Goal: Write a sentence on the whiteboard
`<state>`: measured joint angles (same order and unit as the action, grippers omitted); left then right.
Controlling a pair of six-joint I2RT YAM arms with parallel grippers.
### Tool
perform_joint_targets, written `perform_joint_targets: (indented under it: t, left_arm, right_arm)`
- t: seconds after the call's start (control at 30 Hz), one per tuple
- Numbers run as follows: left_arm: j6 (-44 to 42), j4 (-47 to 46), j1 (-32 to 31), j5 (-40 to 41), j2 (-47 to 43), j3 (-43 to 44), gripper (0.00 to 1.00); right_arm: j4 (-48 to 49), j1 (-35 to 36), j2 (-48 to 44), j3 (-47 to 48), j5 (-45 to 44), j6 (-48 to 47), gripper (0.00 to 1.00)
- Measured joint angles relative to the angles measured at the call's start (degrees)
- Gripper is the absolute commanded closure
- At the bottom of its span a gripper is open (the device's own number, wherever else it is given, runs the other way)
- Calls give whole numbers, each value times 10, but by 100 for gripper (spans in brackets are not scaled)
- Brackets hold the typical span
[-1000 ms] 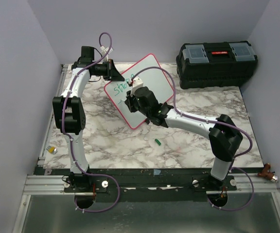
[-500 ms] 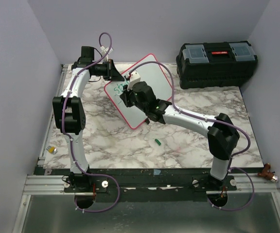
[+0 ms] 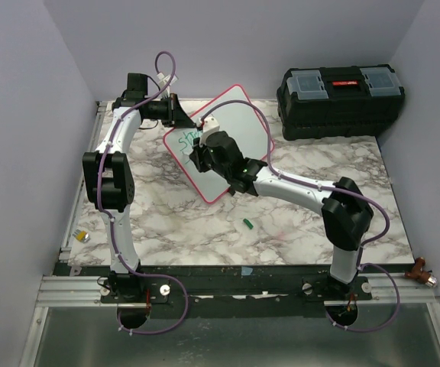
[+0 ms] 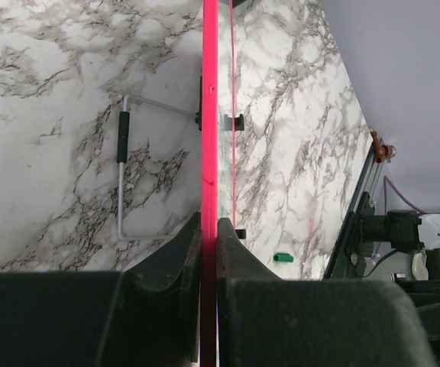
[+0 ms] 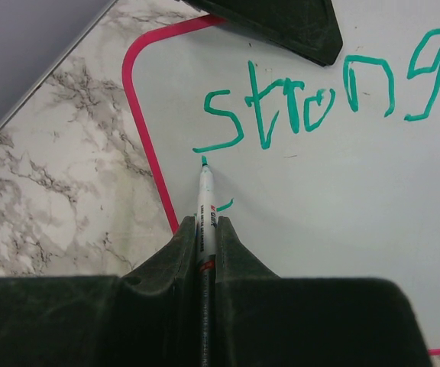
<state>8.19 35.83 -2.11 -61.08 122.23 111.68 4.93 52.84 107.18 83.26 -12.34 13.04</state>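
At one whiteboard (image 5: 342,229): one green word (image 5: 312,107), one marker (image 5: 205,206).

whiteboard (image 3: 239,115): upper centre of frame, over the table (image 3: 296,222).
toolbox (image 3: 341,90): upper right, on the table's far right corner, apart from whiteboard.
sentence (image 5: 319,95): upper part of whiteboard.
marker (image 5: 205,200): tip just below sentence's first letter.
small cap (image 3: 247,224): centre, on table, below whiteboard.

Right gripper (image 3: 203,148) is moving left
Its marker (image 5: 205,200) is sliding across the whiteboard (image 3: 244,122), back under the sentence (image 5: 315,103)
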Motion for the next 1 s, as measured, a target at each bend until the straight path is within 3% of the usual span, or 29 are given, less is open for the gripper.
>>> perform_joint_targets:
  t: [0.5,1.0]
  left_arm:
    - [0,-2,2,0,0,-2,100]
    - [0,-2,2,0,0,-2,100]
  right_arm:
    - [5,0,-37,-84,7,25,99]
    - [-7,1,-41,-87,-9,21,99]
